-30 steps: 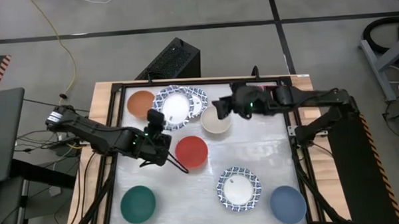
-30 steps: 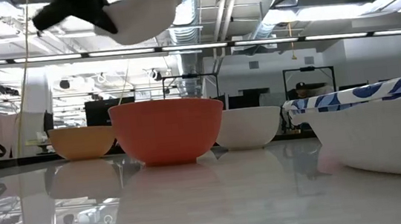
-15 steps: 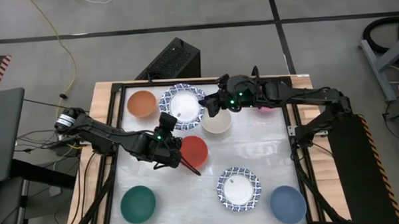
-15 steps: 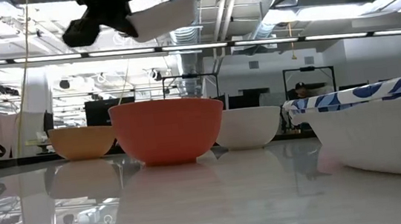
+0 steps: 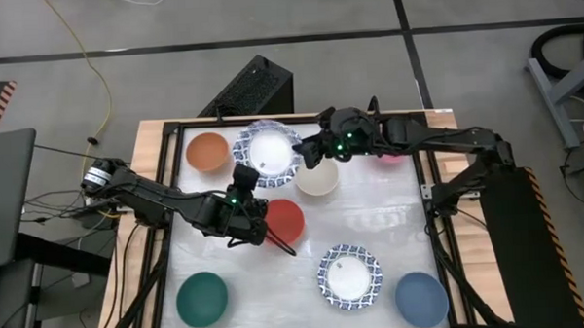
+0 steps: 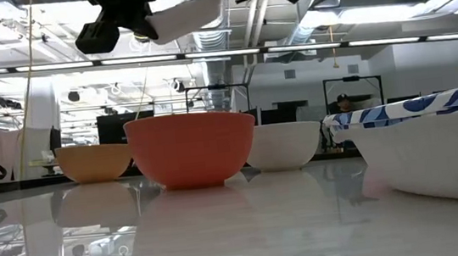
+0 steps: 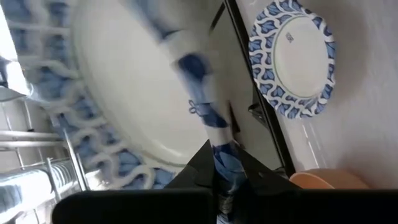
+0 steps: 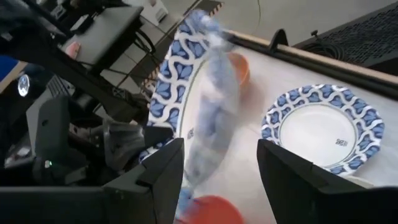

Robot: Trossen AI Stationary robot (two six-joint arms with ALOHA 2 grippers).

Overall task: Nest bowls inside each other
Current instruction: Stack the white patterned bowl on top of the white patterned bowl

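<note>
Above the red bowl [image 5: 281, 220], toward the table's far edge, a blue-rimmed white bowl [image 5: 268, 155] hangs in the air. The left gripper [image 5: 246, 183] has its jaws clamped on that bowl's near rim. The right gripper [image 5: 309, 154], jaws apart, is at its other side, well above the cream bowl [image 5: 319, 180].
</note>
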